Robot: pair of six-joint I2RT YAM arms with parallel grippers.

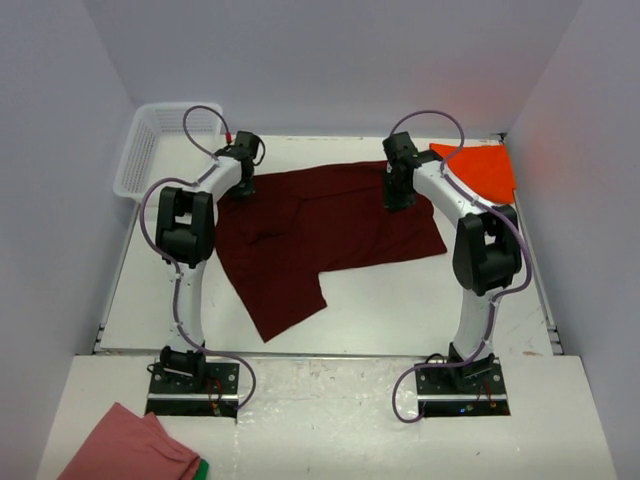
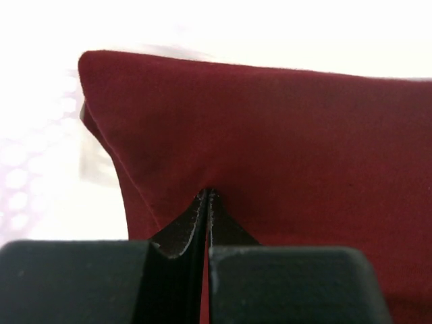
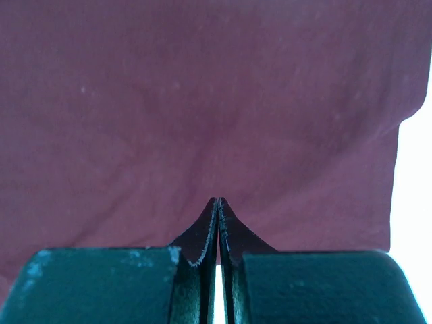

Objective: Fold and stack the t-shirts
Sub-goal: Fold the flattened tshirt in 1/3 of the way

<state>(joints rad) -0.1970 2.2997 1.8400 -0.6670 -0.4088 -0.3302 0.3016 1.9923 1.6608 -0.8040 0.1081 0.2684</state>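
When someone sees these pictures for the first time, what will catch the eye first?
The dark maroon t-shirt lies spread over the middle of the table and is the biggest patch of colour. At its far edge, the left gripper and the right gripper are each shut and empty over the fabric. A bright orange-red t-shirt sits in the far right corner.

i count two shirts on my feed: one maroon shirt [image 1: 330,225] and one orange shirt [image 1: 482,168]. one pink cloth [image 1: 130,448], one basket [image 1: 140,160], one table [image 1: 400,300]. two arms, a left arm [image 1: 185,230] and a right arm [image 1: 485,250], carrying two grippers, the left gripper [image 2: 206,196] and the right gripper [image 3: 217,201].
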